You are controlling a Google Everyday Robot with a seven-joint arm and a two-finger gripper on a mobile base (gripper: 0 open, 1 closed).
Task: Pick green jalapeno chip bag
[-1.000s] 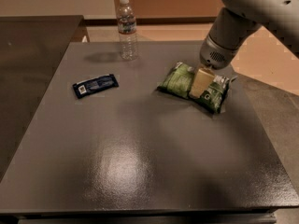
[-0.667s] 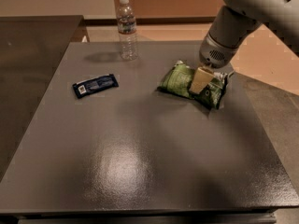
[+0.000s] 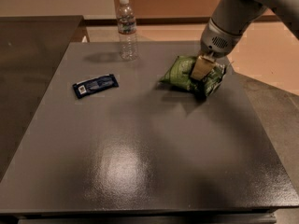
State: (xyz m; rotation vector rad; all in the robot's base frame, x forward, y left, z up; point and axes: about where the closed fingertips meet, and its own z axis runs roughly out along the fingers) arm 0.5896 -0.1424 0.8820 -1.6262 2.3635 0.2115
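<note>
— What is seen of the room and the surface?

— A dark grey table (image 3: 140, 171) with a glossy top marked by glare is set in a tan-floored room. A second dark counter (image 3: 32, 45) is seen at the left. The robot's grey arm (image 3: 233, 17) is brought in from the upper right.

— Where is the task's thing found?

— The green jalapeno chip bag (image 3: 180, 73) is found on the table's far right part, with the gripper (image 3: 203, 67) set down on its middle. One beige finger is pressed into the foil and the bag is bunched around it, so the bag is judged to be pinched. The other finger is hidden.

— What could go wrong?

— Only a fold of slick, puffy foil may be caught, so the bag could be dropped once raised, or pushed off the near right edge. The water bottle (image 3: 126, 29) and the dark blue packet (image 3: 95, 85) are placed well apart from it and are not endangered.
</note>
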